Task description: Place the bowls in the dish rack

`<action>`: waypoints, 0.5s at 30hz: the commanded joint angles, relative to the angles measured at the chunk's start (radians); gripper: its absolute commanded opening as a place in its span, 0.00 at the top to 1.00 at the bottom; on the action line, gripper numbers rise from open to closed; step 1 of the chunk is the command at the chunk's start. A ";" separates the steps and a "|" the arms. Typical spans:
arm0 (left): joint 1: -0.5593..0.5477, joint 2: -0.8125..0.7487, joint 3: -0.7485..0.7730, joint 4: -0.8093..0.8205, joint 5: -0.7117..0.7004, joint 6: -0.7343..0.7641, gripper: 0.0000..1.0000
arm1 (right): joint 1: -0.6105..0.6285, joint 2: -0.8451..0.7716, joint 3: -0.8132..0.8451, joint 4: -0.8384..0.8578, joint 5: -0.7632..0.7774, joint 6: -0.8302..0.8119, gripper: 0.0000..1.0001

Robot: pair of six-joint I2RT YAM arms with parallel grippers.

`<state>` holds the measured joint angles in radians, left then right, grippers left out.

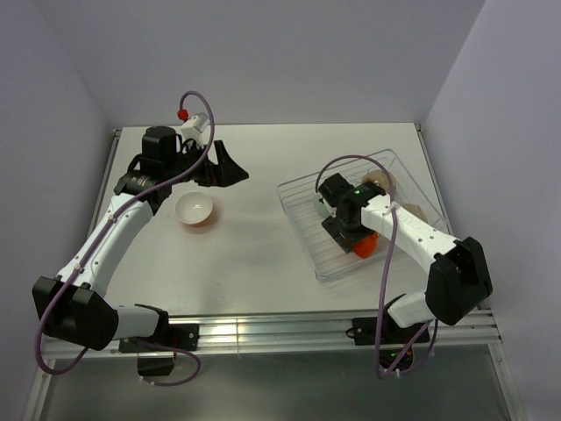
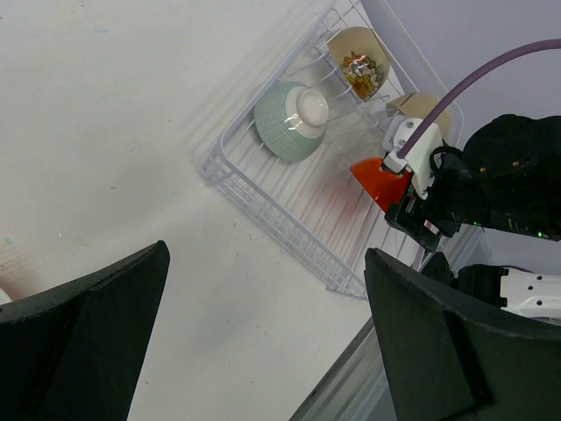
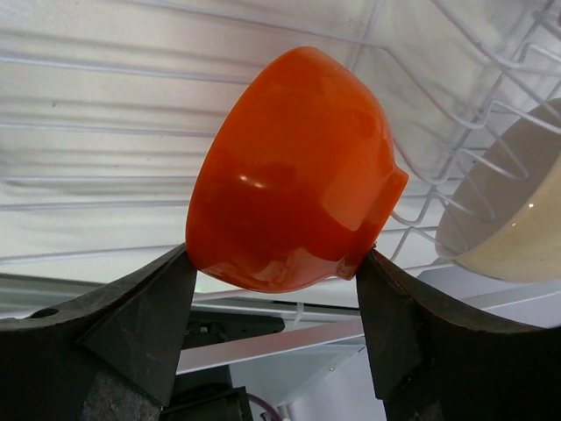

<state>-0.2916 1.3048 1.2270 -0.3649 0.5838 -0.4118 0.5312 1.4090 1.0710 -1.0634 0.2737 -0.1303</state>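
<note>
Left tool [image 1: 219, 172] is wide open and empty, hovering over the far-left tabletop [image 1: 254, 254]. Just on the near side of it a white-lined bowl [image 1: 195, 210] sits upright on the tabletop, orange-red outside, well apart from the rack [image 1: 302, 219]. The rack lies at an angle on the right half of the tabletop. Left wrist view shows a mint bowl [image 2: 285, 123] tipped over among the wires with its pale foot facing the camera. Beside it a patterned cream bowl [image 2: 358, 60] stands on edge with its inside showing. A plain cream bowl [image 2: 421, 110] is next along, partly hidden behind the right arm. Right tool [image 3: 273, 254] is over the rack's near end, clamped on an orange bowl [image 3: 294, 171]. One finger is at the bowl's rim, the other at its foot. The orange bowl is on its side above the ribbed base, close to the plain cream bowl. Can't tell if it touches the wires.
</note>
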 commanded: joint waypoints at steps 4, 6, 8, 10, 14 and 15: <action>-0.001 -0.030 0.002 0.007 -0.010 0.013 0.00 | 0.027 0.044 -0.039 0.034 0.056 0.029 0.90; -0.001 -0.030 0.003 0.006 -0.012 0.016 0.01 | 0.036 0.050 -0.039 0.034 0.053 0.031 0.82; -0.001 -0.027 0.003 0.003 -0.013 0.018 0.00 | 0.041 0.054 -0.031 0.026 0.033 0.031 0.56; -0.001 -0.025 0.006 0.001 -0.015 0.019 0.00 | 0.047 0.054 -0.025 0.020 0.021 0.031 0.40; -0.001 -0.022 0.006 0.003 -0.013 0.019 0.00 | 0.055 0.059 -0.016 0.010 -0.005 0.034 0.36; -0.001 -0.022 0.005 0.003 -0.015 0.019 0.00 | 0.055 0.059 -0.017 0.005 -0.010 0.034 0.35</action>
<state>-0.2916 1.3048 1.2270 -0.3729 0.5770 -0.4080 0.5789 1.4448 1.0653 -1.0325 0.3393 -0.1242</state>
